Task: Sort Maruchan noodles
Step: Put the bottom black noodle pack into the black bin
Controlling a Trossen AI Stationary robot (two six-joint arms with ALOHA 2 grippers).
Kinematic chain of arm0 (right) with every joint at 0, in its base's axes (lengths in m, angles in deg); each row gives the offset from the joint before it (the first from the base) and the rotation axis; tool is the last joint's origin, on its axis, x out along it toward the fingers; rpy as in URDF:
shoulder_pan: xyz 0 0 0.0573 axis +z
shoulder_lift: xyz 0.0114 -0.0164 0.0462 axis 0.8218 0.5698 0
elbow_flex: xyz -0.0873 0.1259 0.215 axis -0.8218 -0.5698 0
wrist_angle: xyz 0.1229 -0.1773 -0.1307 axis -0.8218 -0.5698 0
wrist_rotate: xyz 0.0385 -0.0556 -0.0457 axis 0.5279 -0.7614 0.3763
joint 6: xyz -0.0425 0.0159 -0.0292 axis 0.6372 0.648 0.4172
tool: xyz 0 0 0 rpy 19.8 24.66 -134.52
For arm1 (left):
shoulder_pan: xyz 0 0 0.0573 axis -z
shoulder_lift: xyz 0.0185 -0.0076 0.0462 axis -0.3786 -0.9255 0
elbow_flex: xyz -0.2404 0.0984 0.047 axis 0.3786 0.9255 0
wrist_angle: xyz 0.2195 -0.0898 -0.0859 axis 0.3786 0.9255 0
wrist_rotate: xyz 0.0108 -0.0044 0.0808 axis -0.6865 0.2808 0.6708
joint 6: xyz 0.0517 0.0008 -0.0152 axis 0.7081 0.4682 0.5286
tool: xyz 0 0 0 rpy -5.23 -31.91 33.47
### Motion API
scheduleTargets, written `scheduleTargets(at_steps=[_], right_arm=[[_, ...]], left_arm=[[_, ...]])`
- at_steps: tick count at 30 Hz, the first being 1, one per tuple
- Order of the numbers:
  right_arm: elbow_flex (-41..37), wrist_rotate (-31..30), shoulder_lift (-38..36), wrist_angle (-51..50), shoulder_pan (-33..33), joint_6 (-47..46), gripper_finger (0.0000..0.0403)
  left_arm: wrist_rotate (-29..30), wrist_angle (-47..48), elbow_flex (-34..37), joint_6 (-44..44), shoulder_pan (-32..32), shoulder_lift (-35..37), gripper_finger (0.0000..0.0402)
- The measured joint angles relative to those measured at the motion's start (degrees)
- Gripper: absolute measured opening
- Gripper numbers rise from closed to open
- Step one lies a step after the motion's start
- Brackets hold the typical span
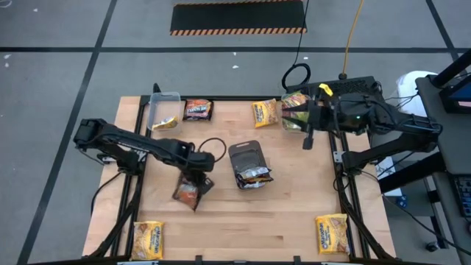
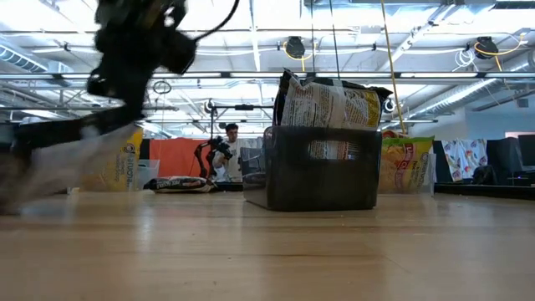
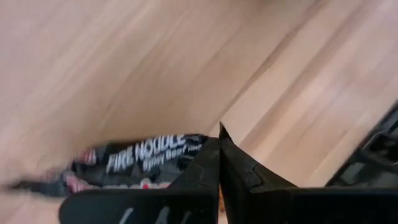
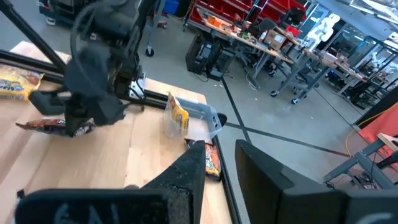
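Wooden boards make up the table (image 1: 280,221), which sits on a grey floor crossed by dark tape lines. At its middle a dark tray (image 1: 246,156) is holding a few packets on end. From there, a brown packet (image 1: 197,110) is lying toward eleven o'clock, a yellow packet (image 1: 264,112) toward one o'clock, and two more yellow ones are sitting at seven (image 1: 148,239) and five (image 1: 331,233). A clear tub (image 1: 163,109) is standing at ten o'clock with a yellow packet inside.

Just toward eight o'clock of the tray, the left gripper (image 1: 193,179) is pinching a dark noodle packet (image 1: 187,193); the left wrist view shows its fingers (image 3: 205,171) pressed together over one edge of the wrapper (image 3: 140,155), the rest trailing free. Whether the packet is off the wood yet is hard to tell.

The right gripper (image 1: 307,125) is waiting at two o'clock above a second tub, fingers apart and holding nothing.

Doing this step well probably means rising straight and slowly, since an edge grip on slippery film can let go or let the packet swing. Keeping the loose end clear of the tray wall during the carry looks wise, and so does lowering it beside matching dark packets before releasing.
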Motion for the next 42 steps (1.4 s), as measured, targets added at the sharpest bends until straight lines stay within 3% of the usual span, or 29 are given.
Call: scheduleTargets(at_steps=[10,22,33,42], right_arm=[[0.0,0.0,-4.1,-5.6,0.0,-5.6,0.0084],[0.0,0.0,-6.9,-10.3,0.0,-6.1,0.0084],[0.0,0.0,-7.2,-11.0,0.0,-6.1,0.0084],[0.0,0.0,-7.0,-11.0,0.0,-6.1,0.0084]], left_arm=[[7.5,3.1,-10.6,1.3,-0.1,1.3,0.0],[15.1,3.6,-17.3,1.1,-0.1,1.2,0.0],[28.8,2.8,-25.2,0.9,-0.1,1.2,0.0],[37.6,-9.5,-26.2,1.9,-0.1,0.9,0.0]])
